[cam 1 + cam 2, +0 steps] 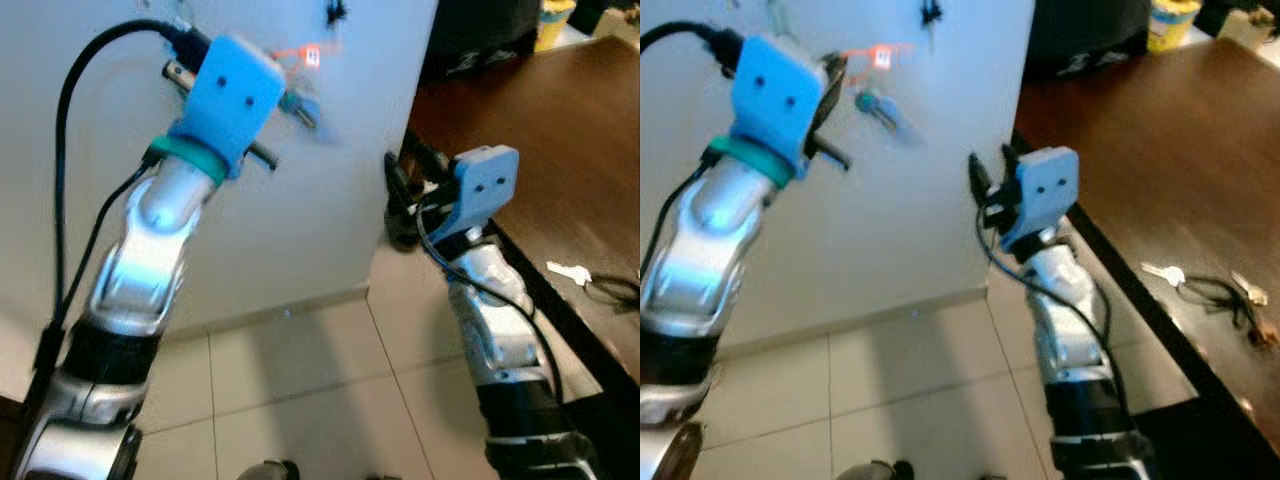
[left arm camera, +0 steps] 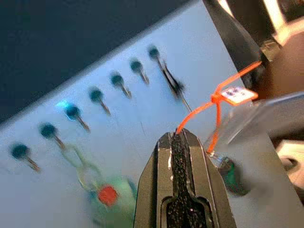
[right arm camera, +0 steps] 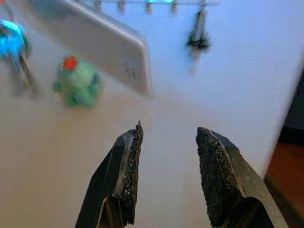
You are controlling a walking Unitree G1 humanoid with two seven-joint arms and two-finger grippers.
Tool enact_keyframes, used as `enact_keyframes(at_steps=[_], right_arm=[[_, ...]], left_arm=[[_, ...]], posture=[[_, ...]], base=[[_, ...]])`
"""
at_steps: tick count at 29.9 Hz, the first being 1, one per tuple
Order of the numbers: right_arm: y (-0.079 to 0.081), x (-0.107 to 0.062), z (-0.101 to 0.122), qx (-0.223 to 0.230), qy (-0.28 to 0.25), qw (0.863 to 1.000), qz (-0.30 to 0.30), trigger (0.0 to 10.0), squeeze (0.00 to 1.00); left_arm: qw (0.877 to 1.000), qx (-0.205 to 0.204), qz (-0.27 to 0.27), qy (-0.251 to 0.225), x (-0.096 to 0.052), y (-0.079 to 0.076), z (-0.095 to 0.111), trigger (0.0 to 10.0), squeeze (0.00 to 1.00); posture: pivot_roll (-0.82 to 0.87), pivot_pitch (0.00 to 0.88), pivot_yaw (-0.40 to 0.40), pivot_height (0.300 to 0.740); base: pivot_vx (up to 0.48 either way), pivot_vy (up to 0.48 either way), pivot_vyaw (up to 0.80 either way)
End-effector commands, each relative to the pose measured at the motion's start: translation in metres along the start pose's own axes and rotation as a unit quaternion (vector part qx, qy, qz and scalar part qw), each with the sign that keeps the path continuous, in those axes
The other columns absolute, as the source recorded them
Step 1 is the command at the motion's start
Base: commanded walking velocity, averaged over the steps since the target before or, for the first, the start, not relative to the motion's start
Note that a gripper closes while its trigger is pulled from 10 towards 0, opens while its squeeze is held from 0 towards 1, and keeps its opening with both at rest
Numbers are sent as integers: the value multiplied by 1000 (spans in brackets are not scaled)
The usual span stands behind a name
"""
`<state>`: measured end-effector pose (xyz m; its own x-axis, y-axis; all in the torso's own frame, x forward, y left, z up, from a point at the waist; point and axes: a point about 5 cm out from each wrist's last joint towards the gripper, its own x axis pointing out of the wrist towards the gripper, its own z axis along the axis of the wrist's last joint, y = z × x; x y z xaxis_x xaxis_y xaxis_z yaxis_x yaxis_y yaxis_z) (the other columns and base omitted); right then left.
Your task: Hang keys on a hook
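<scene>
My left gripper [image 2: 179, 136] is raised against the white wall, shut on a thin orange loop [image 2: 216, 111]. The loop carries a small white tag [image 2: 236, 95] and a green-headed key [image 2: 231, 173], blurred and dangling beside the fingers. A row of several hooks [image 2: 97, 97] runs along the wall just beyond the fingertips. One hook holds a dark bunch of keys [image 2: 172, 81]; another holds a ring with a green figure charm [image 2: 108, 198]. In the head views the tag [image 1: 878, 53] and key [image 1: 876, 104] hang just right of the blue wrist block. My right gripper [image 3: 167, 142] is open and holds nothing, lower down by the table corner [image 1: 990, 185].
A dark wooden table [image 1: 1160, 150] stands on the right, its edge close to my right arm. More keys [image 1: 1166, 273] and a black cord bunch [image 1: 1223, 293] lie on it. Pale tiled floor [image 1: 300, 390] lies below, between the arms.
</scene>
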<state>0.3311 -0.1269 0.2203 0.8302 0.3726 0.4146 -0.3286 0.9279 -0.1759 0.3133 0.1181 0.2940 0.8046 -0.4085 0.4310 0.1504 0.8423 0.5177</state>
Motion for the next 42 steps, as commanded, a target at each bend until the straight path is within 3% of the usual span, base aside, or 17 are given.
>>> enact_keyframes(at_steps=[1,11,14,23,25,27,30,32,34,37,42], right_arm=[[-7,-4,1,-2,0,1000,-9,10000,0],[-17,0,19,-23,-29,999,-6,10000,0],[-20,-1,22,-24,-33,999,-7,10000,0],[-15,-4,17,-17,-24,1000,2,10000,0],[-4,-13,18,4,-33,999,39,10000,0],[-4,-13,18,4,-33,999,39,10000,0],[13,-32,18,29,-31,994,99,10000,0],[13,-32,18,29,-31,994,99,10000,0],[32,-49,12,49,-8,988,149,10000,0],[46,-64,3,55,12,983,175,10000,0],[57,-77,-5,58,29,981,183,10000,0]], left_arm=[[1000,-14,-23,-7,-9,-8,8,10000,0],[998,-24,-58,-6,-28,-25,18,10000,0],[997,-39,-65,-19,-28,-33,26,10000,0],[996,-42,-73,-27,-30,-36,34,10000,0],[995,-47,-79,-33,-31,-37,38,10000,0],[995,-47,-79,-33,-31,-37,38,10000,0],[994,-52,-76,-53,-29,-34,46,10000,0],[994,-52,-76,-53,-29,-34,46,10000,0],[995,-52,-66,-62,-27,-29,50,10000,0],[995,-51,-57,-67,-25,-25,53,10000,0],[996,-45,-44,-71,-22,-18,54,10000,0]], posture=[[100,52,139,740],[115,55,124,740],[117,57,119,740],[115,60,115,740],[117,66,109,740],[117,66,109,740],[107,74,106,740],[107,74,106,740],[107,79,102,740],[108,79,101,740],[104,83,99,740]], base=[[450,0,0],[450,0,0],[450,0,0],[445,0,0],[311,0,0],[266,0,0],[0,0,0],[0,0,0],[0,0,0],[0,0,0],[0,0,0]])
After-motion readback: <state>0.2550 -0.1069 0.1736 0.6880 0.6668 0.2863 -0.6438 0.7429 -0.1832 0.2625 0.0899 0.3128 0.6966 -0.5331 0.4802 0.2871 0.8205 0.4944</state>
